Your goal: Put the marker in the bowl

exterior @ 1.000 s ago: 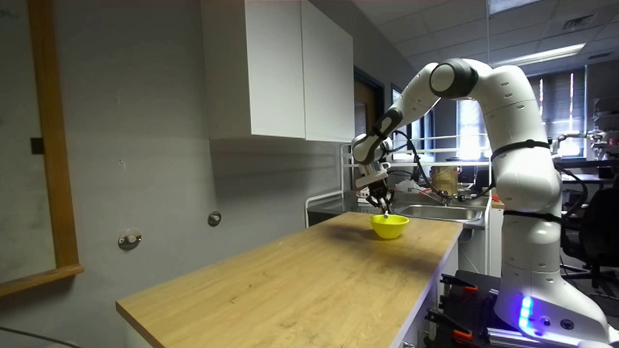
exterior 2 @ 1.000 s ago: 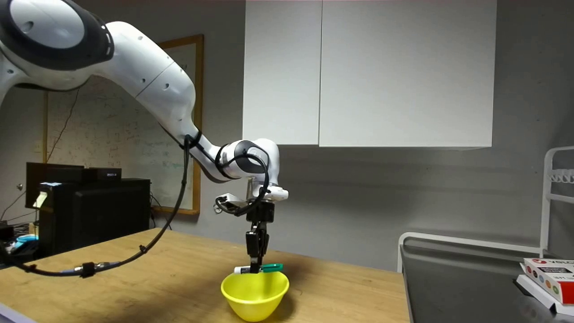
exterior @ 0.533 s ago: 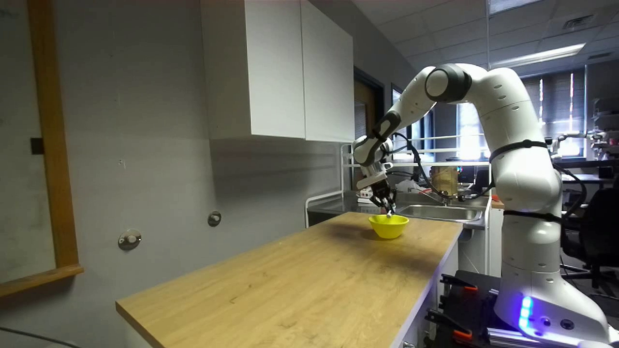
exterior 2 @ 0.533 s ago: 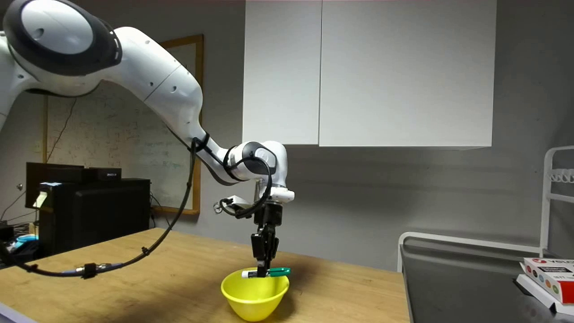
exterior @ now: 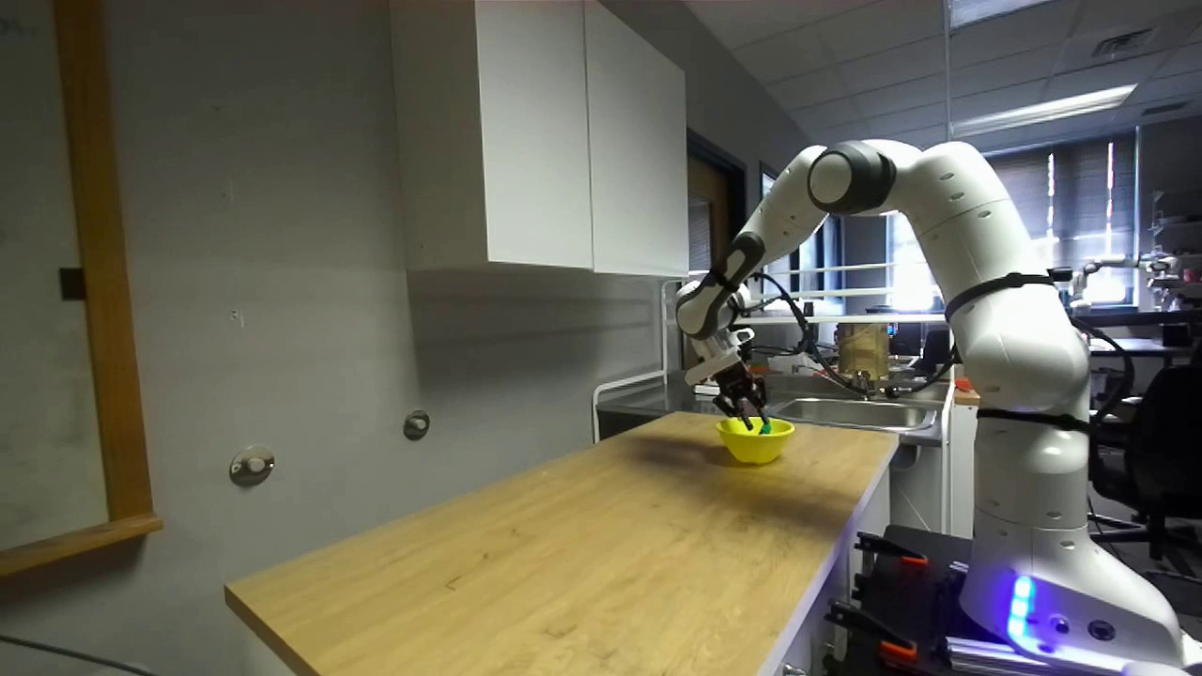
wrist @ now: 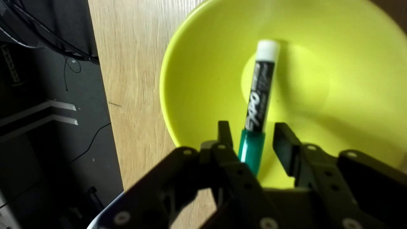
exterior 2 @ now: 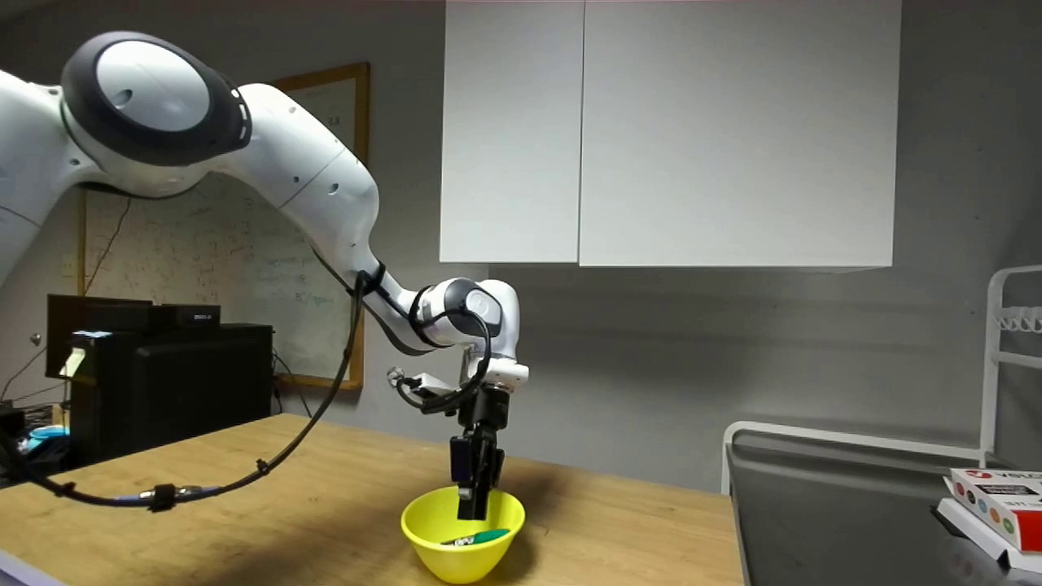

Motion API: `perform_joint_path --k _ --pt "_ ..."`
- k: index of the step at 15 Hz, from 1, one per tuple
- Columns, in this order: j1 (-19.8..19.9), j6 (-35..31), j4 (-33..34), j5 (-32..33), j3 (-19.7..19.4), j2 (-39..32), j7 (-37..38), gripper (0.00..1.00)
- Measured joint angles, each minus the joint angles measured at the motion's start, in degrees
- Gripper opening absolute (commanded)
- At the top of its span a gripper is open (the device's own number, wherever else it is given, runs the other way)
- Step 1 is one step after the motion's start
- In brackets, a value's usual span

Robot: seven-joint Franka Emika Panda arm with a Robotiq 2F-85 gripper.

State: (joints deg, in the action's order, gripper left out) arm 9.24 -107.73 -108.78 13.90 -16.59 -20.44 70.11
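The marker (wrist: 261, 86) has a green cap, a black label and a white end. It lies tilted inside the yellow bowl (wrist: 194, 92) in the wrist view. In an exterior view the marker (exterior 2: 486, 537) rests inside the bowl (exterior 2: 456, 561), which stands upright on the wooden table. In the other outside picture only the green cap (exterior: 765, 428) shows above the bowl's rim (exterior: 754, 451). My gripper (wrist: 251, 132) is open, with a gap on both sides of the marker. In an exterior view its fingertips (exterior 2: 472, 514) are just inside the bowl's rim, above the marker.
The wooden tabletop (exterior: 582, 563) carries the bowl near its far end. A white cabinet (exterior 2: 667, 163) hangs above. A dark counter (exterior 2: 847, 521) with a red and white box (exterior 2: 997, 496) stands beside the table. A sink (exterior: 855, 413) lies beyond. A cable (exterior 2: 269, 464) hangs from the arm.
The gripper has moved down towards the bowl and opened. The marker, held between the fingers above the bowl before, has dropped into the bowl. The bowl has not visibly moved.
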Motion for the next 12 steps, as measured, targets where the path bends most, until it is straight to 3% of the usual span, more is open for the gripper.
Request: perform_joint_path --k 4,8,12 --pt "-0.9 2.1 1.6 0.2 0.0 -0.2 1.1 1.00" --pt "-1.0 2.8 2.5 -0.4 0.6 0.2 -0.5 1.00" --pt "-0.9 1.6 2.2 -2.9 1.6 2.6 -8.3 1.00"
